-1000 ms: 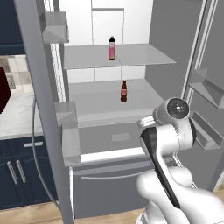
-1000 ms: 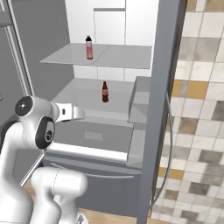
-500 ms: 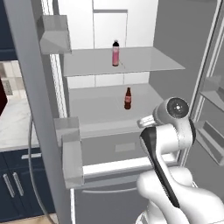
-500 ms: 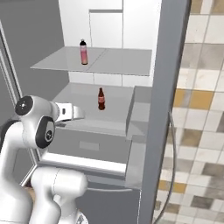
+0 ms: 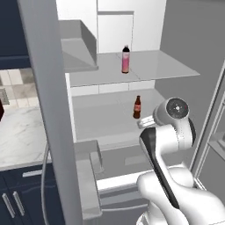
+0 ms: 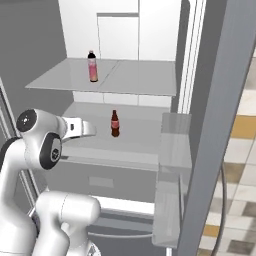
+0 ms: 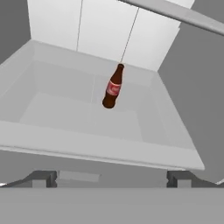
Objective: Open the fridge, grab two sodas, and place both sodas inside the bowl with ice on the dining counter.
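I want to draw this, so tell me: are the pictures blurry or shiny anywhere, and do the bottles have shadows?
Left base view: sharp and evenly lit, no glare; the pink bottle casts no clear shadow. Right base view: just as crisp and flat; the brown bottle shows hardly any shadow on its shelf. Hand view: the brown bottle leans because the camera is tilted, not blurred; the fingertips look soft and dim.

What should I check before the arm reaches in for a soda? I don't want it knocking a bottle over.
1. Fridge doors open: ok, both swung wide.
2. Brown bottle upright on the lower shelf: ok.
3. Pink bottle upright on the upper shelf: ok.
4. Gripper open and empty: ok, fingers spread wide.
5. Gripper aimed at the brown bottle: ok, roughly centred ahead in the hand view.
6. Clearance under the upper shelf: cannot tell.
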